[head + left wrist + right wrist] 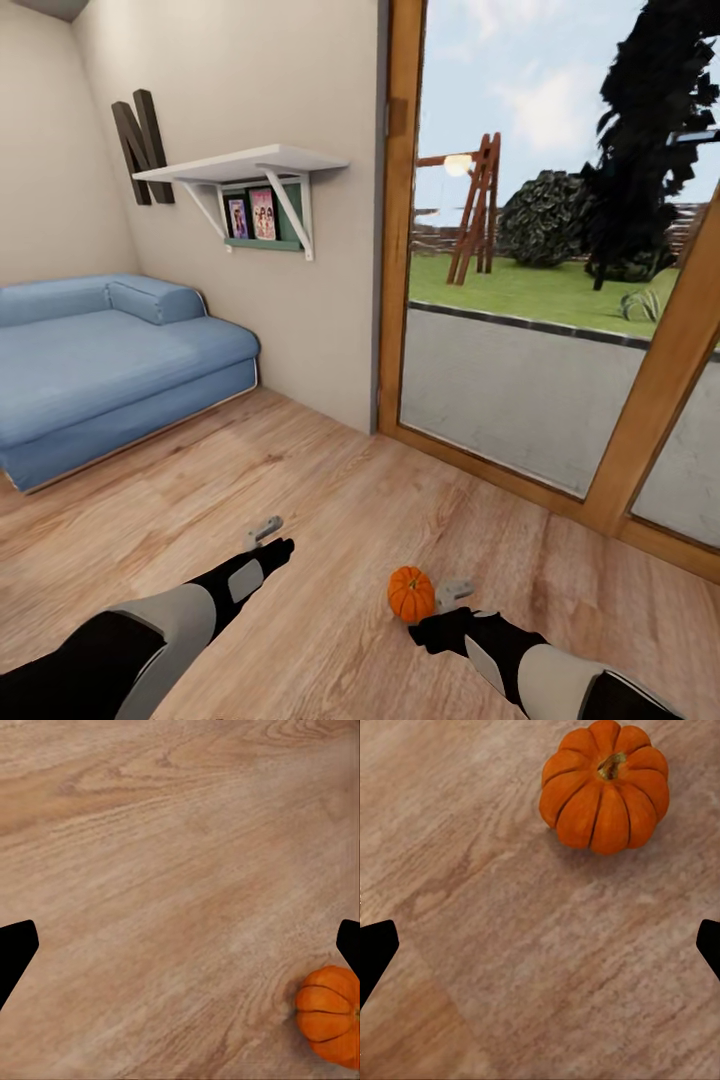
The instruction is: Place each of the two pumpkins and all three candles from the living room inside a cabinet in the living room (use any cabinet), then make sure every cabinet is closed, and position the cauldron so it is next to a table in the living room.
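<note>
One orange pumpkin (411,593) stands upright on the wood floor, just left of my right gripper (455,592). The right wrist view looks down on the ribbed pumpkin (605,786) and its stem, with the right gripper (540,945) open and hovering beside it, not around it. My left gripper (266,530) hangs over bare floor further left. It is open too (180,945), and the pumpkin (330,1015) lies outside one of its fingertips (351,943). The candles, cabinet, cauldron and table are out of view.
A blue sofa (100,360) fills the left side against the wall, under a black letter N (142,145) and a white shelf (245,165). A wood-framed glass door (400,300) closes off the right. Plank floor (330,480) lies between them.
</note>
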Robot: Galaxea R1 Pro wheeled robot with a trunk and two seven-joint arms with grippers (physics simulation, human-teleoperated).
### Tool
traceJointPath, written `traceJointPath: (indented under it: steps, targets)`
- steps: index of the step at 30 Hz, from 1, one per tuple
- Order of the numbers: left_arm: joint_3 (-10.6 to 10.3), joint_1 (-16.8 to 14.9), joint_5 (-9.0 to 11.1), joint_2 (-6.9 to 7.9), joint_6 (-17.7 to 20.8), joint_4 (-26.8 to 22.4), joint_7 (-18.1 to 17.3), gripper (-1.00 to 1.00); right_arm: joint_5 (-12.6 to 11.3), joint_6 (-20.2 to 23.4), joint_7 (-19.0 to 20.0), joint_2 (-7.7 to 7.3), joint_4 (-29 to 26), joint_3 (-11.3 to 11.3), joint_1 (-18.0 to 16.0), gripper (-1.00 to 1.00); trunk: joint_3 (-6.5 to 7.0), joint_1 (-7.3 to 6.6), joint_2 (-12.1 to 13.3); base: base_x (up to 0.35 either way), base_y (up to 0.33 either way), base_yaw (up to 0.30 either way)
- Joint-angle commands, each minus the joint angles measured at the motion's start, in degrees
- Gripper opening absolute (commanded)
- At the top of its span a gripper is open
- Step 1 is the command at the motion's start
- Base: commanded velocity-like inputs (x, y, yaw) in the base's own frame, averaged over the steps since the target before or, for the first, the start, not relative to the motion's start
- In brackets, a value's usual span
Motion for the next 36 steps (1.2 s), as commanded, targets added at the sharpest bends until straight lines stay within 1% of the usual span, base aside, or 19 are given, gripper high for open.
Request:
traceJointPath:
  steps: [1, 3, 5, 8, 10, 11, 12, 13, 15, 18, 21, 26, 32, 36]
  targets:
    - [-0.5, -0.1, 0.4, -0.11, -0.1, 0.1, 0.1, 1.0, -0.6, 0.2, 0.1, -0.01, 0.0, 0.4, 0.0, 1.0, -0.13, -0.01, 0.0, 0.0, 0.0, 0.065]
    - [-0.5, -0.1, 0.2, -0.22, -0.1, 0.0, 0.0, 1.0, -0.6, 0.3, 0.1, -0.01, 0.0, 0.2, 0.0, 1.0, -0.28, -0.01, 0.0, 0.0, 0.0, 0.067]
    - [-0.5, -0.1, 0.1, -0.28, -0.1, -0.2, -0.2, 1.0, -1.2, 0.4, 0.1, -0.01, 0.0, 0.0, 0.0, 1.0, -0.44, -0.01, 0.0, 0.0, 0.0, 0.059]
    - [-0.5, -0.1, 0.0, -0.32, 0.0, -0.7, -0.3, 1.0, -4.9, 0.8, 0.1, -0.01, 0.1, -0.9, 0.0, 1.0, -0.71, -0.01, 0.0, 0.0, 0.0, 0.025]
    - [-0.5, -0.1, 0.0, -0.33, 0.5, -2.4, -0.4, 1.0, -9.7, 2.4, 0.0, -0.06, 0.1, -1.9, -0.1, 1.0, -0.88, -0.01, 0.0, 0.0, 0.0, 0.009]
    - [-0.6, -0.1, -0.1, -0.31, 0.9, -3.1, -0.4, 1.0, -10.9, 2.9, 0.0, -0.07, 0.0, -2.0, -0.1, 1.0, -0.97, -0.01, 0.0, 0.0, 0.0, 0.006]
    - [-0.5, -0.1, -0.1, -0.29, 2.4, -4.8, -0.3, 1.0, -13.4, 4.2, 0.0, -0.11, 0.0, -2.2, -0.1, 1.0, -1.06, -0.01, 0.0, 0.0, 0.0, 0.004]
    - [-0.5, -0.1, -0.1, -0.25, 5.8, -7.9, 0.0, 1.0, -16.5, 5.9, 0.0, -0.19, 0.0, -2.4, -0.2, 1.0, -1.15, -0.01, 0.0, 0.0, 0.0, 0.002]
    - [-0.5, -0.1, -0.1, -0.16, 11.0, -13.2, 0.5, 1.0, -19.3, 7.7, -0.1, -0.31, 0.0, -2.6, -0.2, 1.0, -1.33, -0.01, 0.0, 0.0, 0.0, 0.001]
    - [-0.4, -0.1, -0.1, -0.1, 13.3, -16.6, 0.7, 1.0, -20.3, 8.4, -0.1, -0.34, 0.0, -2.6, -0.2, 1.0, -1.61, -0.01, 0.0, 0.0, 0.0, 0.0]
    - [-0.4, -0.1, -0.1, -0.16, 14.1, -17.8, 0.7, 1.0, -20.6, 8.5, -0.1, -0.41, 0.0, -2.6, -0.3, 1.0, -1.88, -0.01, 0.0, 0.0, 0.0, 0.0]
    - [-0.4, -0.1, -0.1, -0.75, 14.5, -18.4, 0.7, 1.0, -20.8, 8.1, -0.2, -0.54, 0.1, -2.5, -0.2, 1.0, -2.34, -0.01, 0.0, 0.064, -0.034, 0.0]
    - [-0.4, -0.1, -0.1, -1.7, 14.6, -18.6, 0.5, 1.0, -20.8, 7.8, 0.2, -0.7, 0.1, -2.5, -0.2, 1.0, -2.89, -0.01, 0.0, 0.264, -0.156, 0.0]
    - [-0.5, -0.1, -0.1, -1.92, 14.6, -18.6, 0.4, 1.0, -20.8, 7.0, 0.3, -0.71, 0.0, -2.4, -0.2, 1.0, -3.26, -0.01, 0.0, 0.292, -0.173, 0.0]
